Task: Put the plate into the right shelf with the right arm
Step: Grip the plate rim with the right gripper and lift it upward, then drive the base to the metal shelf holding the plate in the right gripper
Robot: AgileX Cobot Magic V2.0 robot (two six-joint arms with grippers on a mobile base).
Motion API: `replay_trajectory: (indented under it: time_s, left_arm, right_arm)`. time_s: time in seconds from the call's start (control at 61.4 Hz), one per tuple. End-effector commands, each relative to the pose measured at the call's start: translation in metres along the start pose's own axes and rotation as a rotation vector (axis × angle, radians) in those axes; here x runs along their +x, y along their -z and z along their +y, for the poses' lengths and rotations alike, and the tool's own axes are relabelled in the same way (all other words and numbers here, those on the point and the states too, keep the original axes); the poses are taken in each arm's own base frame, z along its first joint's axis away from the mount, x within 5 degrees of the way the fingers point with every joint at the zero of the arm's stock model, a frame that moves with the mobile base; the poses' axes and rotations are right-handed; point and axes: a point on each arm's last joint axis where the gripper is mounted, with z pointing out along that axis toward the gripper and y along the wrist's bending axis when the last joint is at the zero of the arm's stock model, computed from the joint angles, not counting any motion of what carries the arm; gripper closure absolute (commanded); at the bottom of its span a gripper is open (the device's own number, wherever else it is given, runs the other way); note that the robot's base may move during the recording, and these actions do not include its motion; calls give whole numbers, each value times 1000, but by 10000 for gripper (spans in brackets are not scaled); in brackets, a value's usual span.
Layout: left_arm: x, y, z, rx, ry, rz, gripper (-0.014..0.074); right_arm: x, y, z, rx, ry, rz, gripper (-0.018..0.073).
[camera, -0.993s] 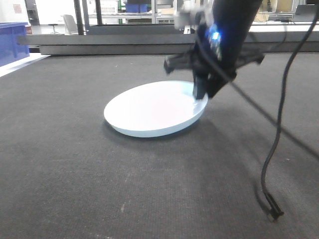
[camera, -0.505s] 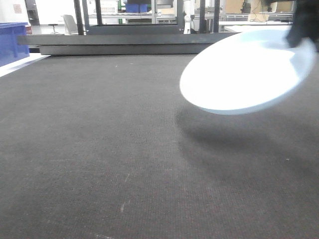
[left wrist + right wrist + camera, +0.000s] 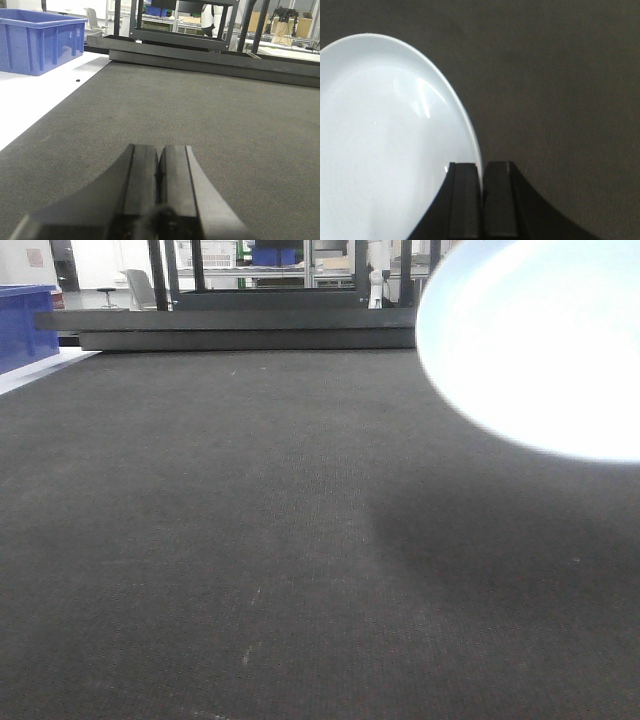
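Observation:
The white plate (image 3: 545, 345) hangs in the air at the upper right of the front view, tilted, large and blurred, above the dark mat. In the right wrist view the plate (image 3: 380, 140) fills the left side. My right gripper (image 3: 481, 167) is shut on its rim, which runs between the two fingers. The right arm does not show in the front view. My left gripper (image 3: 160, 152) is shut and empty, low over the mat. The stainless right shelf is out of view.
A dark mat (image 3: 250, 540) covers the table. A blue bin (image 3: 40, 42) stands on a white surface at the left, also in the front view (image 3: 25, 325). Dark low rails (image 3: 240, 328) and frames run along the far edge.
My right gripper has lifted the plate off the mat and carried it up and to the right, closer to the front camera. The arm has left the front view.

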Motion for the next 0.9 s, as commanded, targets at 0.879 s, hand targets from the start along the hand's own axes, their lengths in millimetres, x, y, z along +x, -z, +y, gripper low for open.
replay_trajectory:
  time_s: [0.879]
  left_arm:
    - [-6, 1, -1, 8, 6, -94, 643]
  right_arm:
    - [-16, 99, -3, -136, 0, -513, 505]
